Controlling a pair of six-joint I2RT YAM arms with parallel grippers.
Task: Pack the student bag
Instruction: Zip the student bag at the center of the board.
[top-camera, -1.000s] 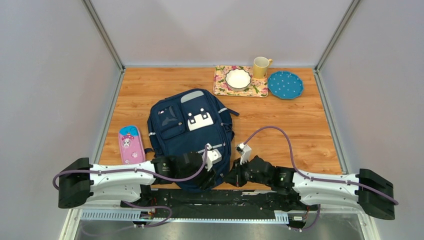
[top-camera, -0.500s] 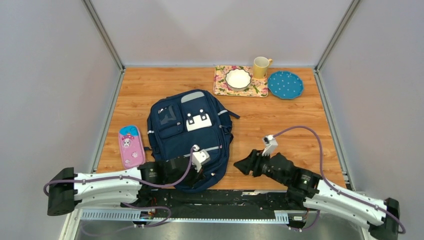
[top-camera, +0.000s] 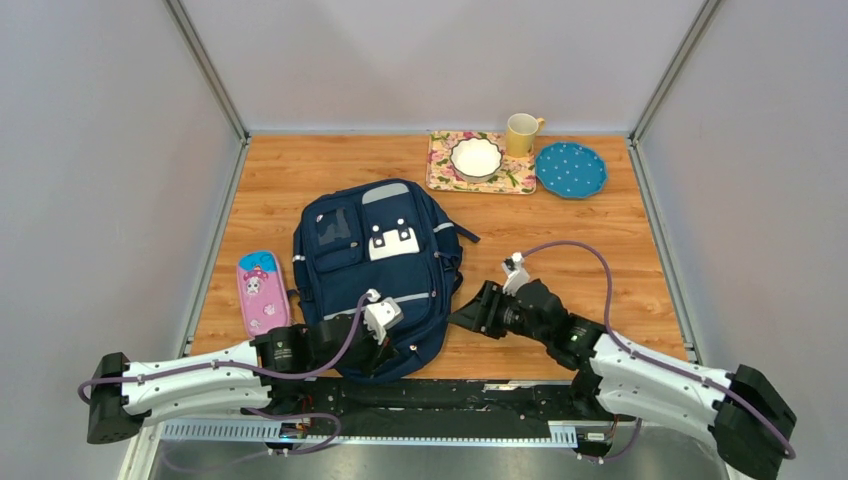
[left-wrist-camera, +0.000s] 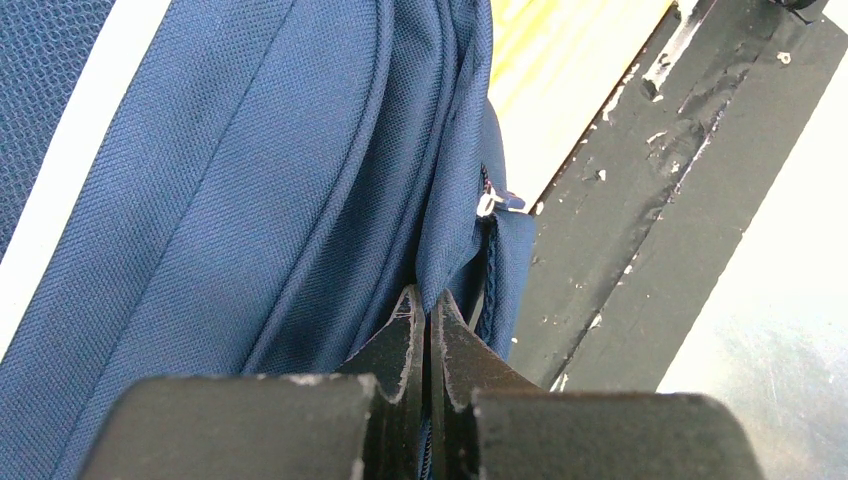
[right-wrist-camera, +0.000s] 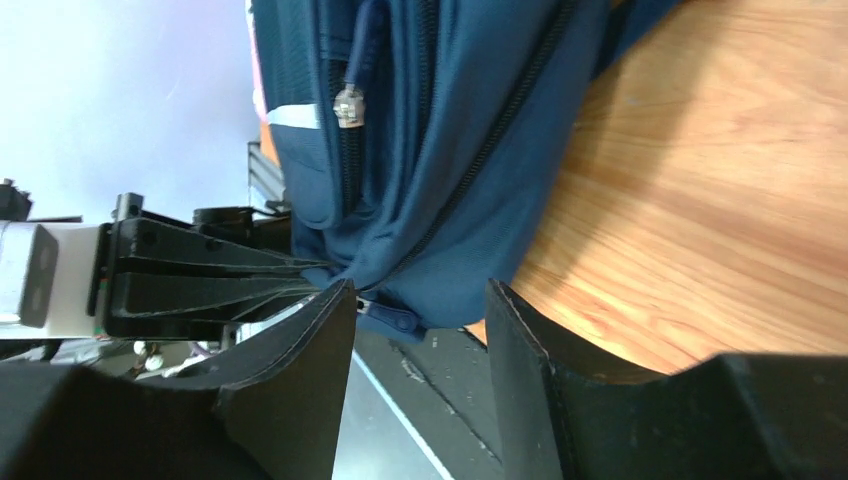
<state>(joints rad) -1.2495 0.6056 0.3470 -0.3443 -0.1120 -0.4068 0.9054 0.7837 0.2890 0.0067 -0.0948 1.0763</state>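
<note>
The student bag (top-camera: 375, 265), navy blue with a white patch, lies flat on the wooden table. My left gripper (top-camera: 390, 352) sits at the bag's near edge. In the left wrist view the left gripper (left-wrist-camera: 428, 300) is shut on a fold of the bag's fabric (left-wrist-camera: 250, 180), close to a silver zip pull (left-wrist-camera: 490, 203). My right gripper (top-camera: 460, 318) is at the bag's near right corner. In the right wrist view the right gripper (right-wrist-camera: 420, 300) stands open, and a blue zip tab (right-wrist-camera: 395, 318) of the bag (right-wrist-camera: 460, 150) hangs between its fingers, untouched.
A pink pencil case (top-camera: 262, 292) lies left of the bag. At the back stand a floral mat (top-camera: 440, 170) with a white bowl (top-camera: 476, 157), a yellow mug (top-camera: 521, 133) and a blue dotted plate (top-camera: 570, 169). The black front rail (top-camera: 450, 395) runs just below the bag.
My left gripper shut on the bag's near edge and drew back to the left, shifting the bag slightly. My right gripper opened, swung away to the right, then returned toward the bag's corner.
</note>
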